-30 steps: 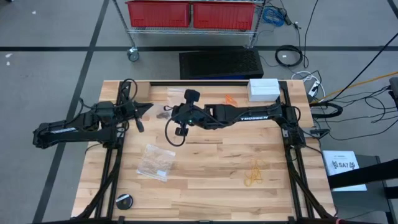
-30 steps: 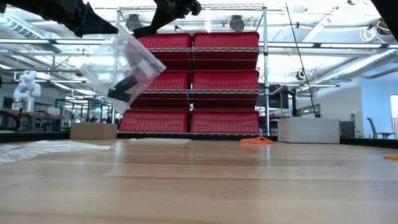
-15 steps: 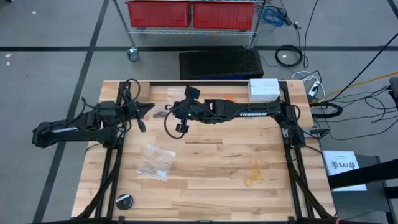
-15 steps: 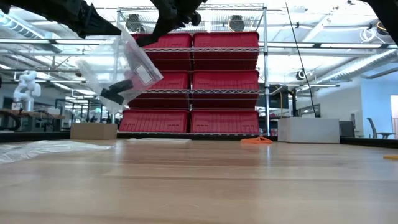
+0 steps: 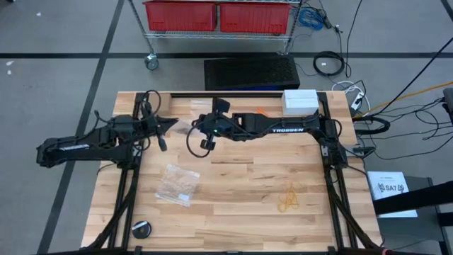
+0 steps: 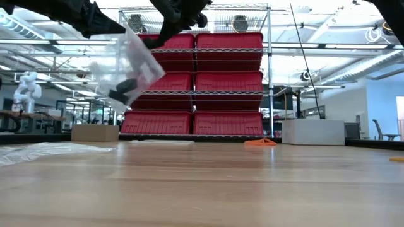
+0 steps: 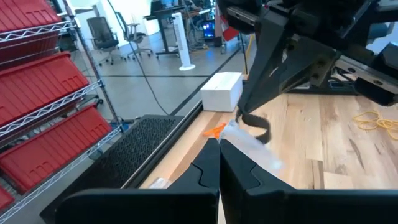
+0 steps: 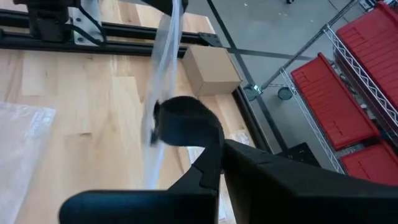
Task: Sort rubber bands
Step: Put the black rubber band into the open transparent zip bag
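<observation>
We hold a clear bag [image 6: 126,69] of black rubber bands [image 6: 123,87] above the tabletop [image 5: 233,191], left gripper [image 5: 170,122] with jaws clamped on it and right gripper with jaws clamped on a black band. Pulling could tear the bag, spilling bands.

A wire shelf rack [image 6: 196,69] of red bins [image 6: 230,81] stands behind the wooden table [image 5: 233,191]. The floor [image 5: 56,71] is grey, crossed by dark lines. Office chairs [image 7: 102,34] sit farther back.
</observation>
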You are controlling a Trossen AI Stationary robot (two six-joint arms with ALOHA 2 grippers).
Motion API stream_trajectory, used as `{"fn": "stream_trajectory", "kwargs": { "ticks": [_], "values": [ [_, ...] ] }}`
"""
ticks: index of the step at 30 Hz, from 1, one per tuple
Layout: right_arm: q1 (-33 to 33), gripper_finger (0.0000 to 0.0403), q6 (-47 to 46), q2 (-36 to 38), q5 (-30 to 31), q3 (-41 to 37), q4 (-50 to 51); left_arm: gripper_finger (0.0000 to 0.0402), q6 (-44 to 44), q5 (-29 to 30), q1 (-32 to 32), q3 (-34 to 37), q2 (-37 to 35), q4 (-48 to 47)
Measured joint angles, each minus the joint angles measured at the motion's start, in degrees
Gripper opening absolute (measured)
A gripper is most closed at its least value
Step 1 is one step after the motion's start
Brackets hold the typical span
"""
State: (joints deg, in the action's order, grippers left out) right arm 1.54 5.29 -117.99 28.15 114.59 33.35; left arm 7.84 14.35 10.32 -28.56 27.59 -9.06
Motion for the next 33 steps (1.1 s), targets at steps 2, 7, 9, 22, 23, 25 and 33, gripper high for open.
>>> {"fn": "stream_trajectory", "kwargs": {
  "ticks": [2, 7, 9, 22, 23, 25, 33],
  "values": [
    [0.0, 0.0, -0.2, 0.0, -0.8, 0.0, 0.0, 0.0, 0.0, 0.0, 0.0, 0.0, 0.4, 0.5],
    [-0.6, 0.0, -0.2, 0.0, -1.3, 0.0, 0.1, 0.0, 0.0, 0.2, 0.0, 0.0, 1.6, 1.2],
    [-1.2, 0.0, -0.2, 0.0, -0.8, 0.0, 0.1, 0.0, 0.0, 0.6, 0.0, 0.0, 1.9, 1.2],
    [-2.8, 0.0, -3.6, 0.2, 4.6, 0.9, 2.8, 0.0, 0.0, 2.5, 0.0, 0.0, 2.0, 1.1],
    [-2.8, 0.0, -3.6, 0.3, 5.2, 0.9, 2.9, 0.0, 0.0, 2.6, 0.0, 0.0, 2.0, 1.2],
    [-2.8, 0.0, -4.5, 0.3, 5.3, 0.9, 3.3, 0.0, 0.0, 2.7, 0.0, 0.0, 2.0, 1.2],
    [-2.8, 0.0, -5.1, 0.3, 5.4, 0.9, 3.4, 0.0, 0.0, 2.7, 0.0, 0.0, 2.0, 1.3]
  ]
}}
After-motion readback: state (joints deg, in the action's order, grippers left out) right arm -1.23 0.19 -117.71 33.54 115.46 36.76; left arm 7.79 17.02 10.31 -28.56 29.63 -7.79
